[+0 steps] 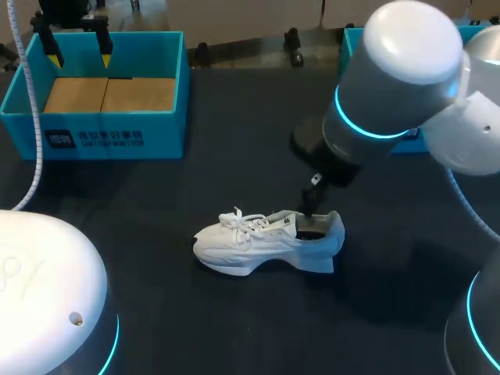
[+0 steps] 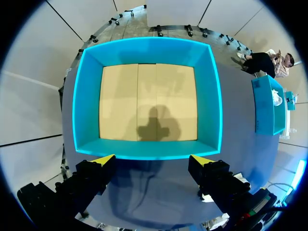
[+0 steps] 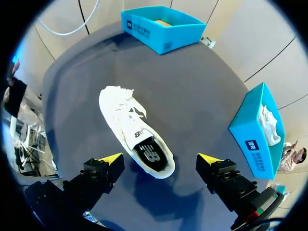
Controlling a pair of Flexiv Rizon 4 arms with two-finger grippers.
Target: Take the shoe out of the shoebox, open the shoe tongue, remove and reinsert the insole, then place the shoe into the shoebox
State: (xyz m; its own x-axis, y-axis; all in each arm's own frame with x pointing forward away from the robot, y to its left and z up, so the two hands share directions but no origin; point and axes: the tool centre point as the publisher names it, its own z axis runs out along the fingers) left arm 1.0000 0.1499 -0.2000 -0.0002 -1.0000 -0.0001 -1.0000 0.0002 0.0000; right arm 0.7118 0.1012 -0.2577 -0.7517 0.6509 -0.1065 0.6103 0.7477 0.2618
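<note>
- The white shoe (image 1: 266, 242) (image 3: 134, 132) is seen standing upright on its sole on the dark table (image 1: 195, 180), outside any box, with its laces lying loose on top.
- A dark insole (image 3: 151, 154) is seen inside the shoe's opening.
- The right gripper (image 3: 160, 160) is held just above the shoe's heel. Its fingers are spread wide apart and nothing is clasped between them.
- The blue shoebox (image 1: 101, 137) (image 2: 211, 96) (image 3: 163, 29) is set well apart from the shoe, beyond its toe. Only a tan floor is shown inside it.
- The left gripper (image 1: 80, 56) (image 2: 153, 161) is held far from the shoe, above the shoebox. Its fingers are spread and nothing is gripped.
- A second blue box (image 3: 255, 130), with something white inside, is placed well apart from the shoe, on its heel side.
</note>
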